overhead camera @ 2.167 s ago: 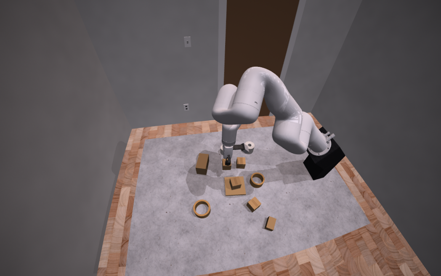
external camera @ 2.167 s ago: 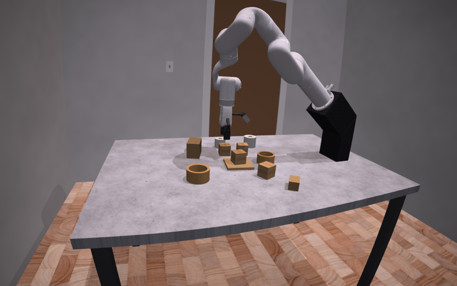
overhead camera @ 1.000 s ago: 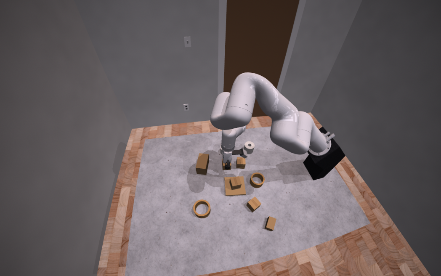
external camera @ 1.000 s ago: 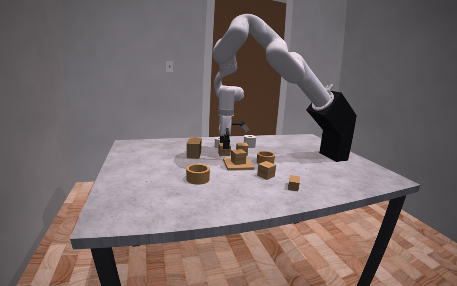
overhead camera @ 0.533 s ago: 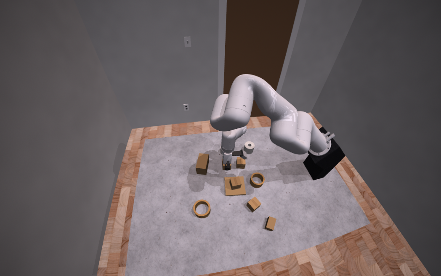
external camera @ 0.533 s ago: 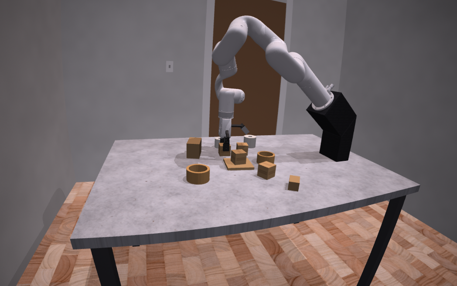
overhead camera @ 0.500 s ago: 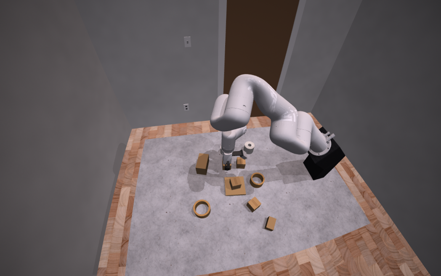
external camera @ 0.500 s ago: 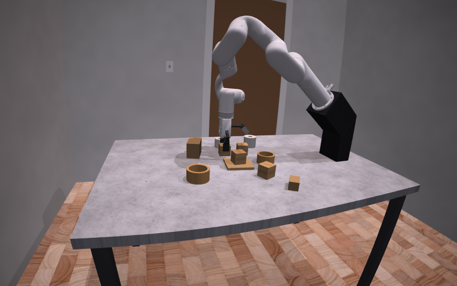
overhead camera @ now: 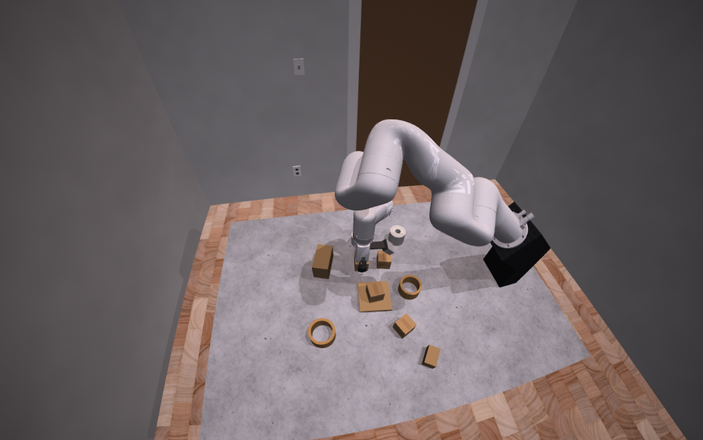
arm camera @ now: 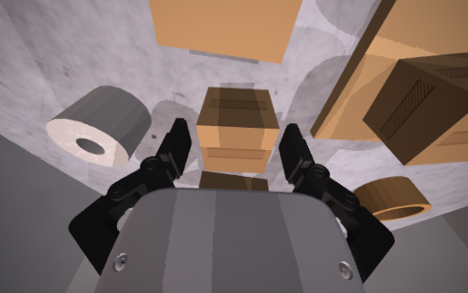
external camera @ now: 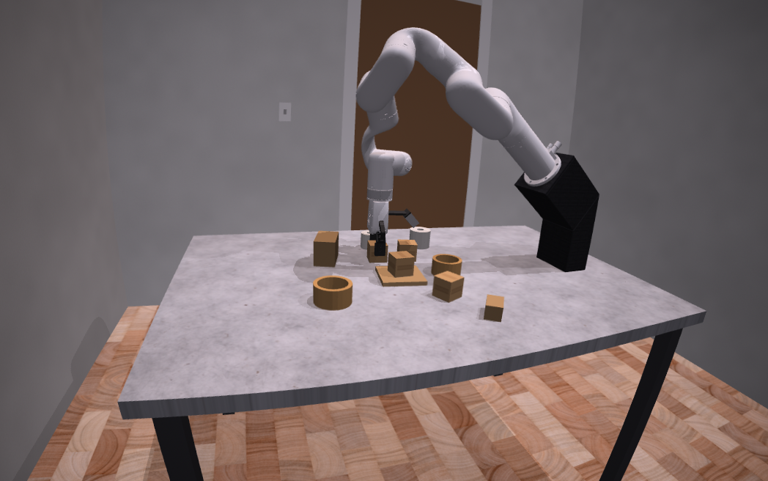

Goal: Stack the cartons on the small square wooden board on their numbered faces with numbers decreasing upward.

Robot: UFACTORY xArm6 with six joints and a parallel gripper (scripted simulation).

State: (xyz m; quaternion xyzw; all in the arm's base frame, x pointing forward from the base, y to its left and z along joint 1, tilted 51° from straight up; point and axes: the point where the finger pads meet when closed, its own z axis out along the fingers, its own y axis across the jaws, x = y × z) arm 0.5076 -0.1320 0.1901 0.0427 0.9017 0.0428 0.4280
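Note:
My gripper [overhead camera: 361, 265] [external camera: 379, 243] [arm camera: 236, 132] is open and low over the table. Its fingers stand on either side of one carton [external camera: 374, 254] [arm camera: 237, 140] without gripping it. A second carton [overhead camera: 384, 259] [external camera: 407, 248] [arm camera: 223, 27] stands just right of it. A third carton [overhead camera: 375, 291] [external camera: 401, 263] [arm camera: 415, 107] stands on the square wooden board [overhead camera: 365, 306] [external camera: 413, 279] [arm camera: 353, 103]. A fourth carton [overhead camera: 404, 325] [external camera: 448, 285] stands loose, in front and to the right of the board. No printed numbers show.
A taller brown box [overhead camera: 322, 260] [external camera: 325, 248] stands left of the gripper. One wooden ring [overhead camera: 321, 340] [external camera: 333, 298] [arm camera: 388, 194] lies front left, another [overhead camera: 410, 294] [external camera: 446, 267] beside the board. A small plain cube [overhead camera: 431, 356] [external camera: 493, 308] sits front right. Two paper rolls [overhead camera: 397, 235] [external camera: 365, 239] [arm camera: 98, 129] stand behind.

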